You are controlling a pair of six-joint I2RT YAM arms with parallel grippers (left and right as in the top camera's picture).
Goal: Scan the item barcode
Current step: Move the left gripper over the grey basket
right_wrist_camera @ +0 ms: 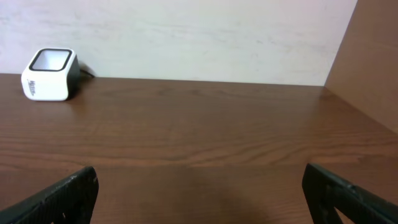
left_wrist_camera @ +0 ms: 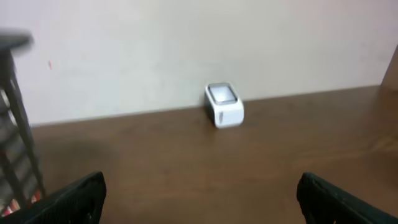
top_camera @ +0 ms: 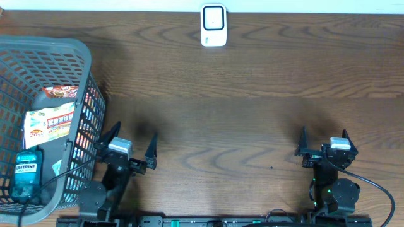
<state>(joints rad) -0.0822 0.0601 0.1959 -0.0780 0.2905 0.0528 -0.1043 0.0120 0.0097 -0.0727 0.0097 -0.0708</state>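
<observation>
A white barcode scanner (top_camera: 213, 26) stands at the table's far edge, also seen as the scanner (left_wrist_camera: 223, 104) in the left wrist view and the scanner (right_wrist_camera: 50, 74) in the right wrist view. Items lie in the grey basket (top_camera: 69, 50) at the left: a blue Listerine bottle (top_camera: 26, 173), a white printed packet (top_camera: 50, 123) and a red packet (top_camera: 61, 92). My left gripper (top_camera: 129, 146) stands open near the front, just right of the basket. My right gripper (top_camera: 324, 144) stands open at the front right. Both hold nothing.
The basket's dark rim and bars (left_wrist_camera: 13, 112) show at the left of the left wrist view. A brown side wall (right_wrist_camera: 370, 68) rises at the right of the table. Bare wooden table (top_camera: 221, 120) lies between the grippers and the scanner.
</observation>
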